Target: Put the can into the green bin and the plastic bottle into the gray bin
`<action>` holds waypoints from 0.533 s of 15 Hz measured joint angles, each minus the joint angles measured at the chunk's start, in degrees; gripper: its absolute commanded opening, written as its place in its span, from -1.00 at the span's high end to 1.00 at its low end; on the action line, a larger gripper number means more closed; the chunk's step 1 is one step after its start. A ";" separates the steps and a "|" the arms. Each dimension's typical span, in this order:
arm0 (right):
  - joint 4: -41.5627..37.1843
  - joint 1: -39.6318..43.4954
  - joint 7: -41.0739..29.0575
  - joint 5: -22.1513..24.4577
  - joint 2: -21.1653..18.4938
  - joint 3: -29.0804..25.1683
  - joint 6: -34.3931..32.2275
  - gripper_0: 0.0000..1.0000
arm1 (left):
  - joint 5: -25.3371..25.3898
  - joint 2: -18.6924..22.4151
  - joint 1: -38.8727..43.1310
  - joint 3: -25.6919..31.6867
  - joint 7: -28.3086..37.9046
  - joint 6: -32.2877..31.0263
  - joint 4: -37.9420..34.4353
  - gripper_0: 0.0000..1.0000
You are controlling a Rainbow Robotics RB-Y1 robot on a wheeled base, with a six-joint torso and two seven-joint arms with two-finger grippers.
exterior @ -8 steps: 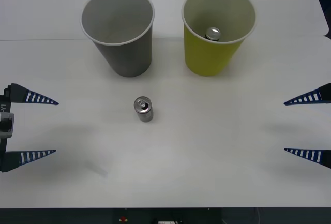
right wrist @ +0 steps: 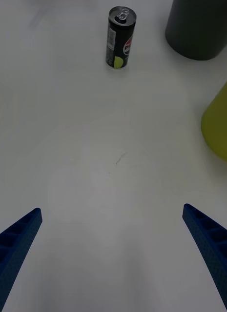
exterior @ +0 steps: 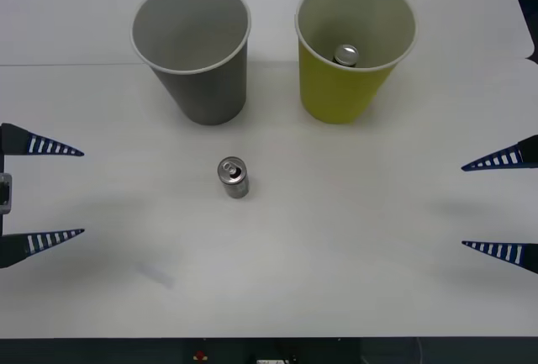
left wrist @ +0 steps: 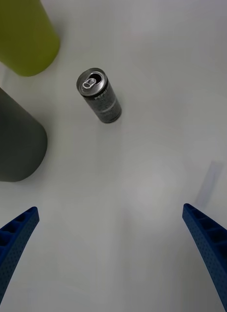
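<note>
on the table (exterior: 353,246), can (exterior: 233,176) upright

I see bare surface (exterior: 353,238) all around the upright can (exterior: 233,176), open on both sides. Behind it, the gray bin (exterior: 195,49) and green bin (exterior: 353,49) stand apart with a gap between. Another can (exterior: 345,55) sits inside the green one.

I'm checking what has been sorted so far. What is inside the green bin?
One can lies at the bottom of the green bin, its silver top showing. The near wall hides the can's body and the rest of the floor.
</note>
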 measured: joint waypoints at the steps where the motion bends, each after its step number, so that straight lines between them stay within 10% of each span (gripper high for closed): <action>1: 0.00 0.00 0.00 0.00 0.00 0.00 0.00 -1.00 | 0.03 -0.04 0.03 -0.05 0.07 0.00 0.15 -1.00; 8: 0.00 0.00 0.00 0.00 0.00 0.00 0.00 -1.00 | 5.66 -0.17 -5.83 -8.31 -0.75 -1.02 9.58 -1.00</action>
